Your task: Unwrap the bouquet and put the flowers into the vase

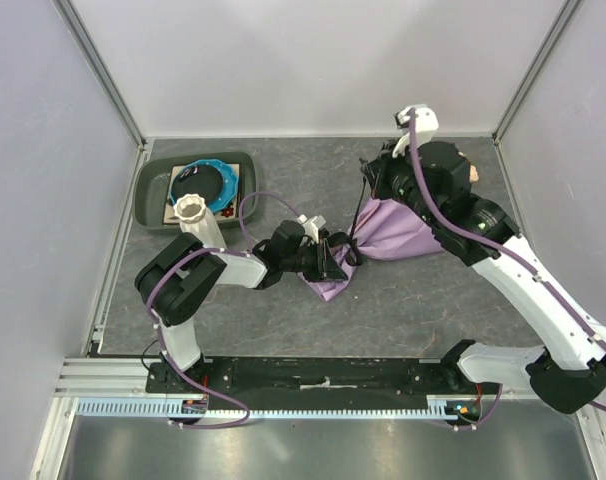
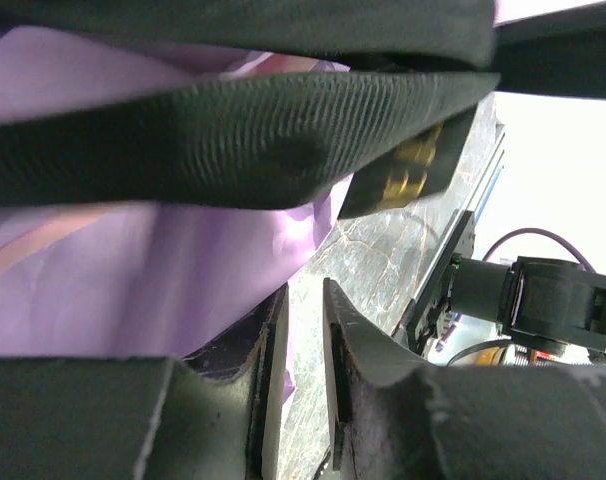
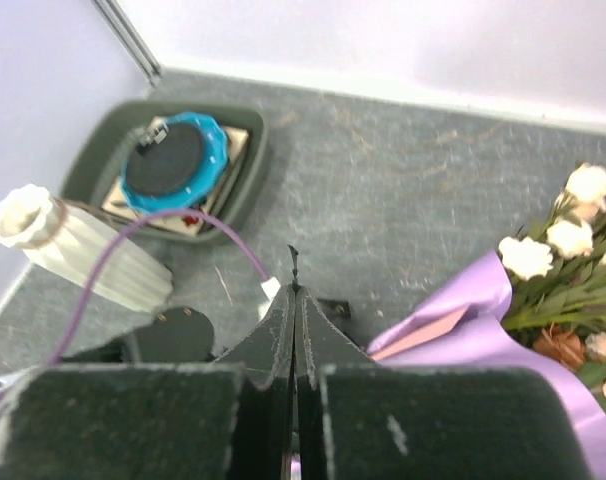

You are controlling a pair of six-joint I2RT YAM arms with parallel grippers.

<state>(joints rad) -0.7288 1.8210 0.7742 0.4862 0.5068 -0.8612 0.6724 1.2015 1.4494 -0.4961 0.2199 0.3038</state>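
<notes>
Bouquet lies flat on the table, well to the right of the vase. Paper still on, so unwrapping is not yet done.

Long axis: the narrow stem end points back toward the vase, and the blooms are at the far-right end, away from it.

Left gripper is at the stem end, the end of the bouquet nearer the vase. Wrist view: jaws part-way apart with mostly bare table showing between the pads; the paper does not look pinched.

Right gripper sits over the wide part of the wrap, farther from the vase. Its fingers are pressed together, with a thin dark sliver at the tips that is too small to identify.

Judgement: the next move turns on the stem end. The left arm is on it and is the arm nearer the vase — paper would peel along the axis, away from the blooms. Vase stands upright just in front of the tray.
</notes>
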